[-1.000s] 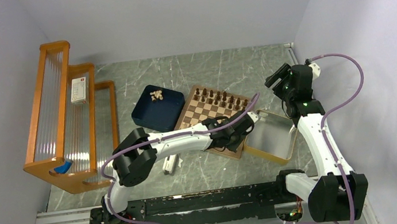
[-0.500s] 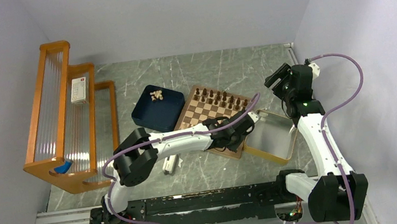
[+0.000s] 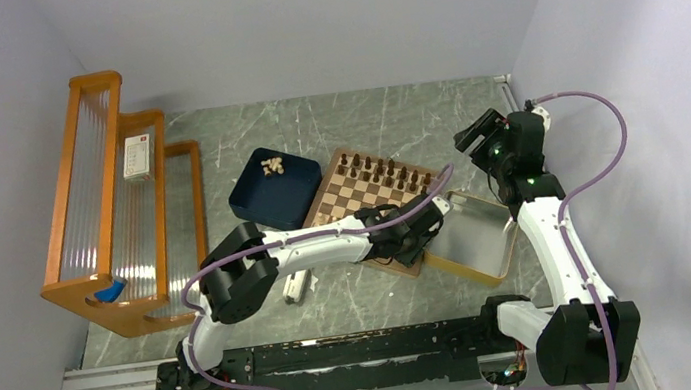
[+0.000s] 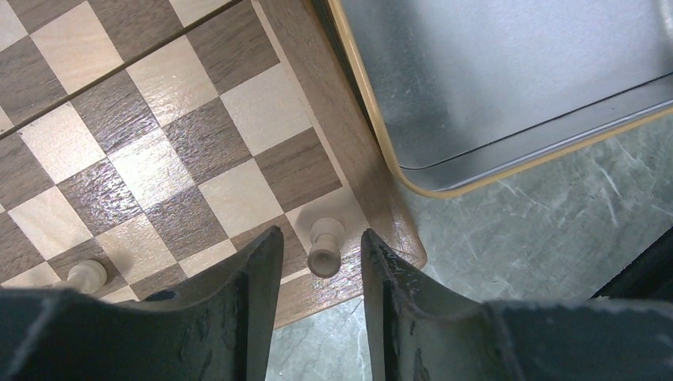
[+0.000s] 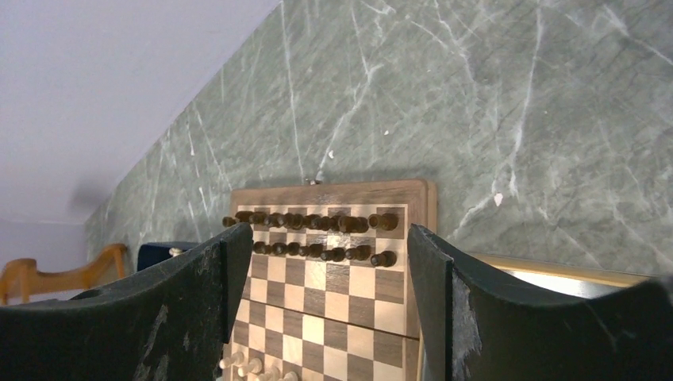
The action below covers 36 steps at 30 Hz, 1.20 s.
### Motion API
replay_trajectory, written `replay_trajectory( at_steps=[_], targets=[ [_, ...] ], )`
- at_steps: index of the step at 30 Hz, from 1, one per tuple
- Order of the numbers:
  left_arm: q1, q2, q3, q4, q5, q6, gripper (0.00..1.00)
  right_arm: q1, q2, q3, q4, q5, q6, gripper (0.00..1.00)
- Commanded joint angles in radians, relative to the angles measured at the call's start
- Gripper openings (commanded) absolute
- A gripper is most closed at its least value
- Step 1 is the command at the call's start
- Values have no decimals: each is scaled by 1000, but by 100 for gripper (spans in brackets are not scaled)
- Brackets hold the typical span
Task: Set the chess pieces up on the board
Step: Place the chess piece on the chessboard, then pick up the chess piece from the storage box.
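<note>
The board (image 3: pixel 354 197) lies mid-table, with two rows of dark chess pieces (image 3: pixel 384 172) along its far side, also visible in the right wrist view (image 5: pixel 317 222). A pale piece (image 4: pixel 324 248) stands upright on the near right corner square of the board (image 4: pixel 151 167). My left gripper (image 4: pixel 320 238) is open around it, with a gap on each side. Another pale piece (image 4: pixel 83 275) stands further left, one row farther from the near edge. My right gripper (image 5: pixel 325 234) hangs open and empty above the table's far right (image 3: pixel 477 132), facing the board.
A dark blue tray (image 3: pixel 262 206) left of the board holds several pale pieces (image 3: pixel 271 167). A yellow-rimmed metal tray (image 3: pixel 478 238) touches the board's right edge (image 4: pixel 492 79). A wooden rack (image 3: pixel 111 206) stands at the far left, and a small silver part (image 3: pixel 295 285) lies near the left arm.
My left gripper's jaws have spread apart, letting go of the pale piece on the corner square. The right arm has shifted slightly left.
</note>
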Motion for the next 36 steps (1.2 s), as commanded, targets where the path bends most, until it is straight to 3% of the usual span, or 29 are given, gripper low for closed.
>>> replay_trajectory(
  at_steps=[1, 9, 17, 28, 36],
  targets=[
    [-4, -23, 41, 9, -20, -5, 46, -8, 8, -1, 34, -48, 15, 75],
    [51, -104, -11, 73, 90, -46, 47, -8, 5, 27, 1, -41, 23, 76],
    [129, -171, -29, 96, 102, -54, 47, -8, -2, 59, -4, -97, 21, 76],
    [332, -296, -114, 106, 100, -33, 48, -7, 5, -33, 104, -245, -27, 76],
    [506, -352, -138, 70, 134, -2, 49, 24, 100, -67, 123, -353, -129, 76]
  ],
)
